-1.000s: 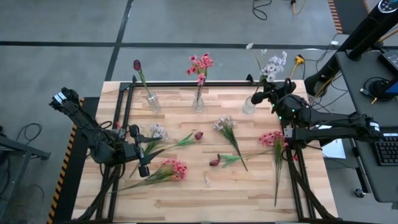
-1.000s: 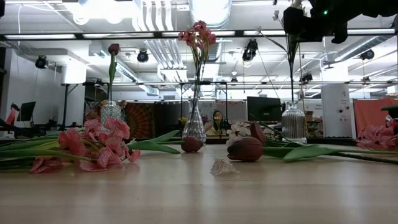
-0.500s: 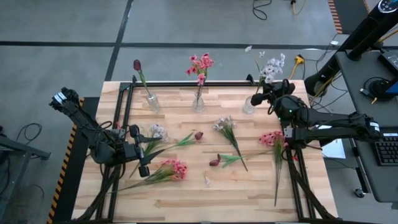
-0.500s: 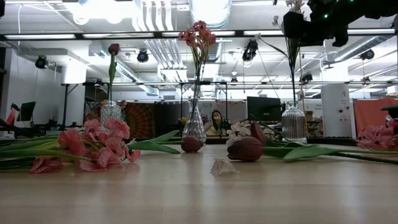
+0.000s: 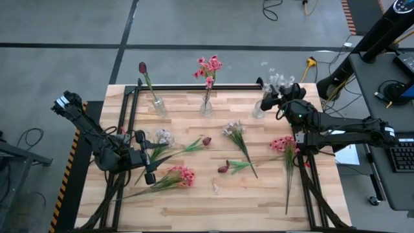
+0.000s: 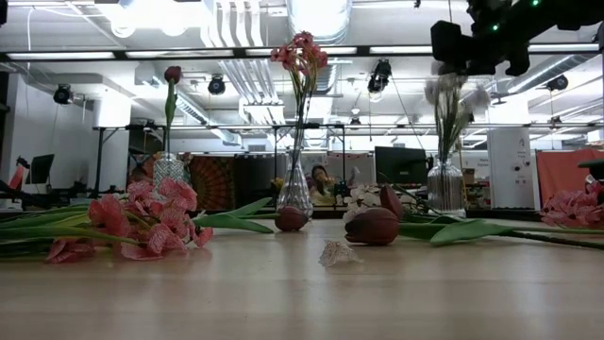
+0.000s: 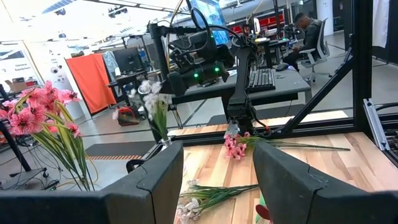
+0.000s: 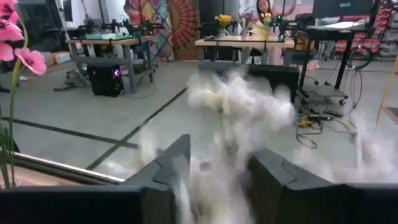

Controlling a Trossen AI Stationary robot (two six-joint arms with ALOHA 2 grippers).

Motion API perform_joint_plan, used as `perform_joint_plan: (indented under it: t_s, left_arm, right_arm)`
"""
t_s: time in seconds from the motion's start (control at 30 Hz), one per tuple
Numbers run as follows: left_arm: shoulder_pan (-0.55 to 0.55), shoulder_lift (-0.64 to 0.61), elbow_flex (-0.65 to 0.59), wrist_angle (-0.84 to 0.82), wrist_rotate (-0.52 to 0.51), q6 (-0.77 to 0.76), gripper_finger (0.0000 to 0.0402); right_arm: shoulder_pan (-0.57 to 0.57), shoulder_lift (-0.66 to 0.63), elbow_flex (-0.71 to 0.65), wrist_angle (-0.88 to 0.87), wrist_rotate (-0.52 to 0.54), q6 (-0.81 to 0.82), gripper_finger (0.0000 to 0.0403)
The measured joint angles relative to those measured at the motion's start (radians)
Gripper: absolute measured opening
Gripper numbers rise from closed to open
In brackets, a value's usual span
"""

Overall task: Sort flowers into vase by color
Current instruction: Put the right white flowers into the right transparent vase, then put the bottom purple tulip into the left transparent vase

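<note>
Flowers [image 5: 235, 131] are lying loose mid-frame while three vases hold one each, right gripper [image 5: 277, 97] parting above the white spray [image 6: 449, 94].

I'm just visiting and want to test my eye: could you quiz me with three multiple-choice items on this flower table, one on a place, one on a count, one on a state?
1. Where does the pink stem in a vase stand?
A. middle vase
B. left vase
C. right vase

2. How many vases are there?
A. two
B. three
C. five

3. The right claw is:
A. clamping a tulip on the table
B. open above the right vase
C. out of sight

Key: A, pink blooms rise from the middle vase; B, three stand in a row; B, the right claw has its fingers apart over the right vase, white spray blurred inside.
</note>
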State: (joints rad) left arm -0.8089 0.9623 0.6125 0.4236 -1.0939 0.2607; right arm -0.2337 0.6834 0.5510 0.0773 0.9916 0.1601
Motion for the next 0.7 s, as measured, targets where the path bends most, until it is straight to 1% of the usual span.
perform_joint_plan:
  t_s: [0.23,0.37,0.5,0.57,0.7]
  left_arm:
    - [0.000,0.000,0.000,-0.002,0.000,-0.006,0.0178]
    - [0.000,0.000,0.000,-0.006,0.000,-0.011,0.0178]
    - [0.000,0.000,0.000,-0.014,0.000,-0.040,0.0178]
    - [0.000,0.000,0.000,-0.031,0.000,-0.067,0.0178]
    - [-0.001,0.007,0.000,-0.046,0.003,-0.135,0.0178]
  right_arm:
    - [0.002,-0.003,0.004,-0.024,-0.004,0.023,0.0170]
    - [0.021,-0.003,0.026,-0.022,-0.032,0.021,0.0188]
    - [0.050,-0.002,0.066,-0.031,-0.033,-0.010,0.0201]
    - [0.060,-0.002,0.093,-0.068,-0.033,-0.012,0.0204]
    - [0.070,0.001,0.169,-0.208,-0.033,0.017,0.0206]
